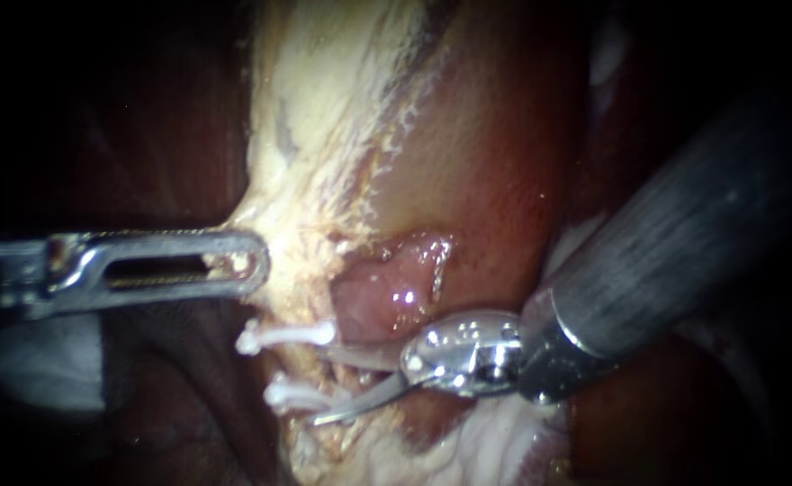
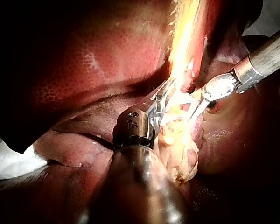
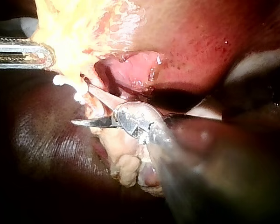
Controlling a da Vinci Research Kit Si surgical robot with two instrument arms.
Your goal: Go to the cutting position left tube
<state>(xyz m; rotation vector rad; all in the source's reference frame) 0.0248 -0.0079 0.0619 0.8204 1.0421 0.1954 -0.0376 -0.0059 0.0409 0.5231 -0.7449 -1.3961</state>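
my right instrument (image 1: pixel 324 385): jaws spread at the two white clips (image 1: pixel 283 335), gripping nothing; left instrument (image 1: pixel 256 261) clamps the pale tissue (image 1: pixel 315 135).

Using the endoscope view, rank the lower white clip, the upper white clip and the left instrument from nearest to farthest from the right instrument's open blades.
1. Lower white clip: in the gap between the open blades of the right instrument.
2. Upper white clip: just above the upper blade.
3. Left instrument: farthest, up and to the left, its tip at the pale tissue.
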